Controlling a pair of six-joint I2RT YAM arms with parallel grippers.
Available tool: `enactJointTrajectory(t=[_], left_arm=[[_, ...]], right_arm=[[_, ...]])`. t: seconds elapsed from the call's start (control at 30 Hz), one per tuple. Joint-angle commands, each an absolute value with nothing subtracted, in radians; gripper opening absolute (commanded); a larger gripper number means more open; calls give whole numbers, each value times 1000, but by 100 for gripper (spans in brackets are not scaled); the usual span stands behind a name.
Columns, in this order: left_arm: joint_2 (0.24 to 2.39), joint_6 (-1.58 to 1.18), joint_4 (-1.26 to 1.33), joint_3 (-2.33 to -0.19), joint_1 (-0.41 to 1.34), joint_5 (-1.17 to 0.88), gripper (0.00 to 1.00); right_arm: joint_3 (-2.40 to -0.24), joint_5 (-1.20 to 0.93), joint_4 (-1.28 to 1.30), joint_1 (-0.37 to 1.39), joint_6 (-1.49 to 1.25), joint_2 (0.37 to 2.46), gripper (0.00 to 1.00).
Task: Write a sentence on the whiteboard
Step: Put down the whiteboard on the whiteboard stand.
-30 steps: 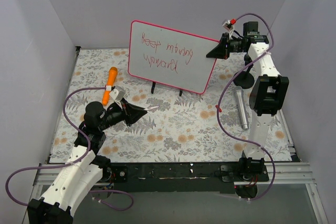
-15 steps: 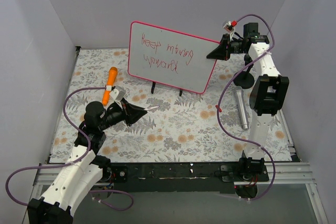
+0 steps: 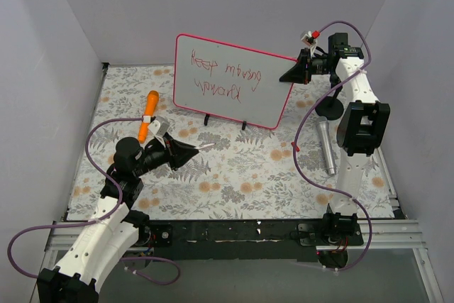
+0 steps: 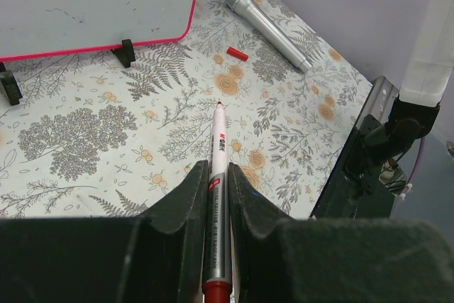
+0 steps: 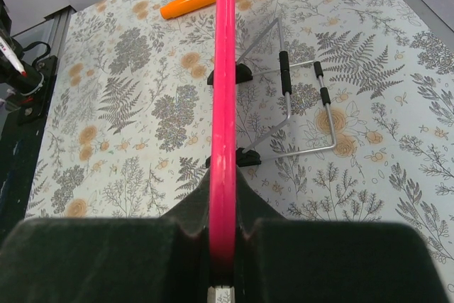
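From above, the sentence on the board is too small and scrawled for me to read. My left wrist view cuts the board off at its top edge, leaving the ends of two red strokes. My right wrist view sees the board edge-on, its face hidden. The marker is cut off at the bottom edge.

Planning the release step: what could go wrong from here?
The right pincer grips only the thin edge of the glossy white, pink-framed whiteboard; it could twist or tip on release. The left pincer holds the slim red-tipped marker pen uncapped; a low move might streak the floral mat or smear the red handwritten sentence.
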State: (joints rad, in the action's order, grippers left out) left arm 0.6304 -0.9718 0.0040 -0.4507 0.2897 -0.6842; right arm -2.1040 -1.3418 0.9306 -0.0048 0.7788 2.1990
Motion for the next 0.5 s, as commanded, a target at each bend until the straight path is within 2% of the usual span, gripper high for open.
enactJointTrajectory(t=[0.0, 0.47], left_arm=[[623, -957, 6, -460, 285, -673, 0], [623, -957, 6, -459, 284, -675, 0]], right_arm=[[-2148, -1338, 983, 11, 807, 2233, 1], [-2184, -1305, 877, 11, 673, 2249, 4]])
